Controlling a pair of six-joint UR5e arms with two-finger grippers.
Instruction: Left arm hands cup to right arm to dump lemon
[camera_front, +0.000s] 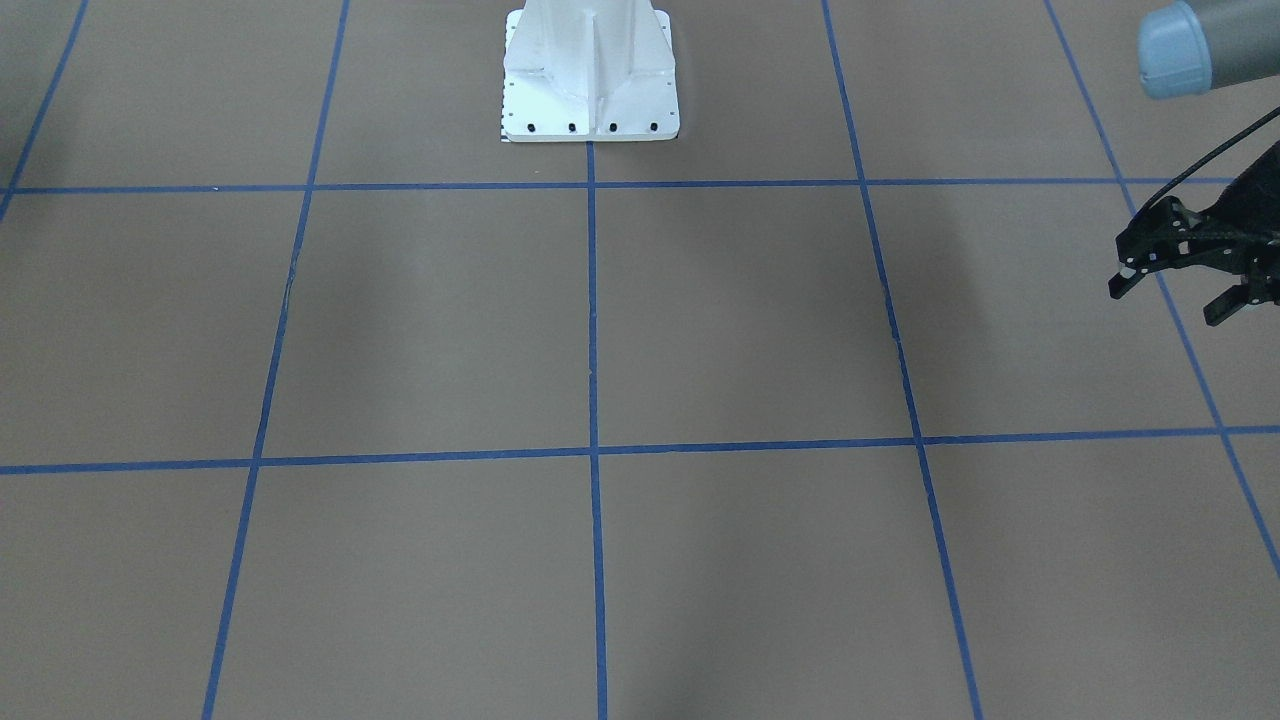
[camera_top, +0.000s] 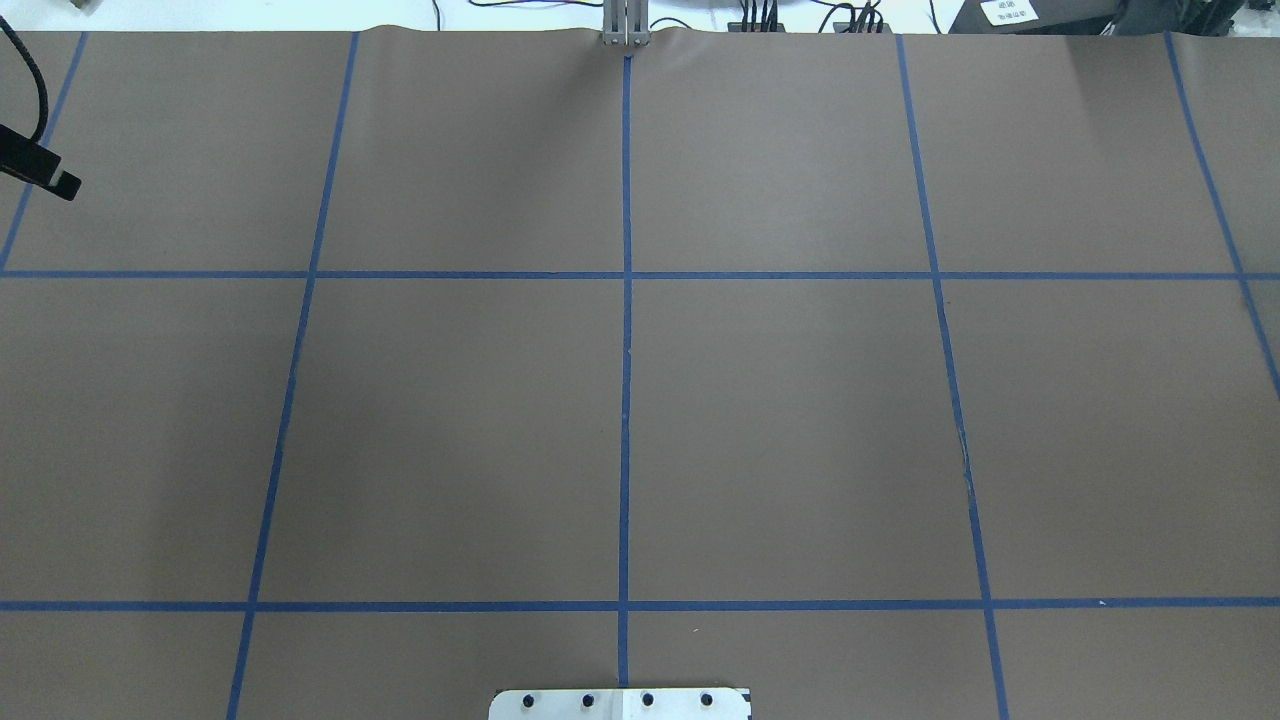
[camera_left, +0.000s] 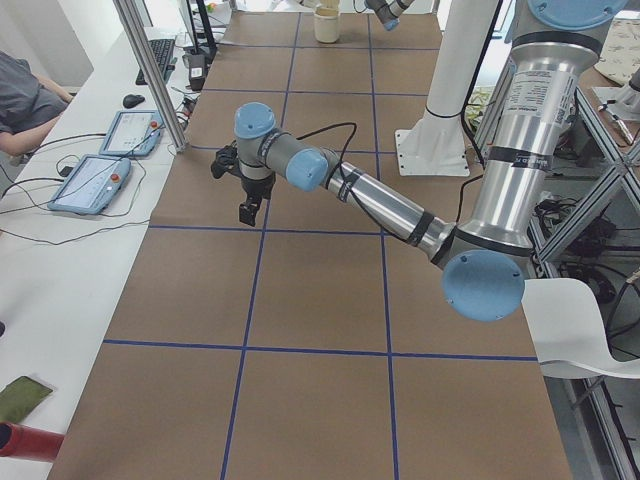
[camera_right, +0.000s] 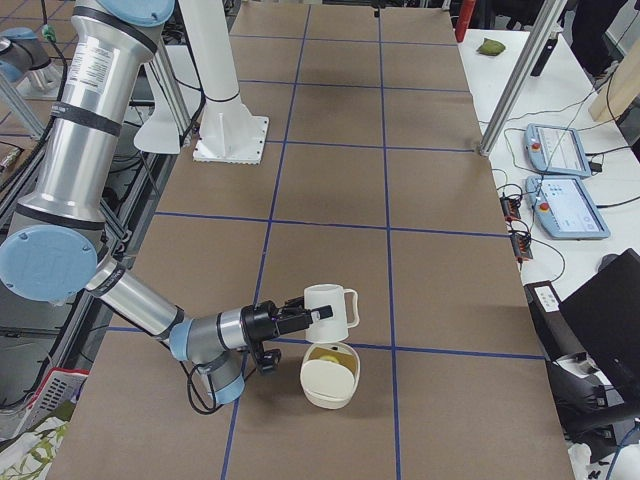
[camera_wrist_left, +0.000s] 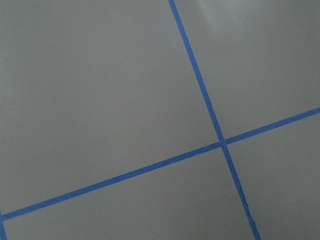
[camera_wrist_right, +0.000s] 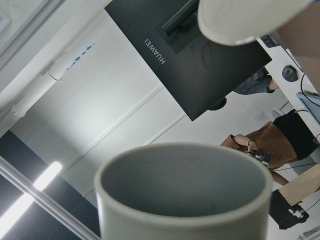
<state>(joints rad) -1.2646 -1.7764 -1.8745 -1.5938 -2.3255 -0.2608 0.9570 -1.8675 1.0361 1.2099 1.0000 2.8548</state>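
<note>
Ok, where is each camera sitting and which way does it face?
Front-facing: across the table, facing the robot's base; left gripper at its right edge.
Overhead: behind the robot, looking down on the table; base at the bottom.
Exterior left: table's left end, looking along it; left arm near.
Exterior right: table's right end; right arm near, cup at its tip.
Left wrist: looks down at blue tape; no gripper shows.
Right wrist: looks over the cup's rim toward a monitor.
Shared: exterior right and right wrist both show the cup.
</note>
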